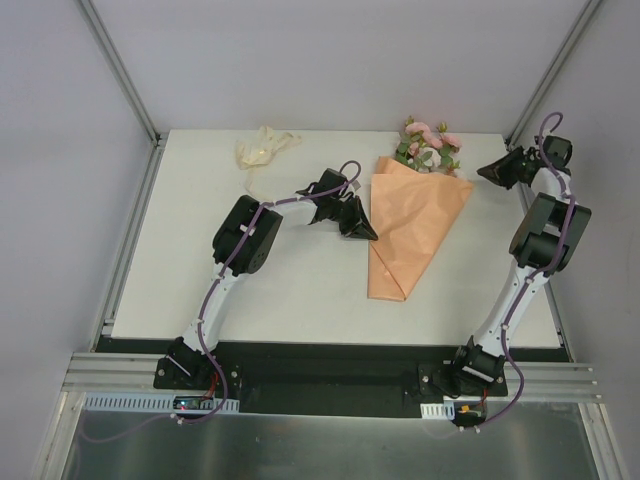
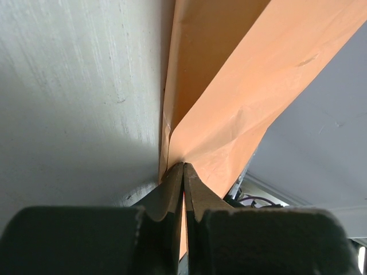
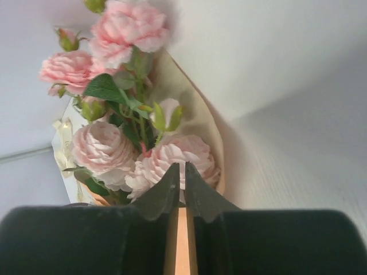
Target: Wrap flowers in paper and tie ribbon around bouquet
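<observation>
The ribbon (image 1: 262, 148) lies upper left, nearer the left gripper (image 1: 368, 234), which is clamped shut on the paper (image 1: 415, 230) edge. The right gripper (image 1: 484, 171), closed and empty, sits right of the flowers (image 1: 430, 143).

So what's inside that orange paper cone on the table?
Pink flowers with green leaves poke out of the paper cone at its open top. Anything lower inside, the lower stems included, is covered by the paper and cannot be seen.

Pink flowers (image 3: 106, 150) with green leaves lie wrapped in paper (image 3: 200, 117); the left gripper pinches its orange edge
</observation>
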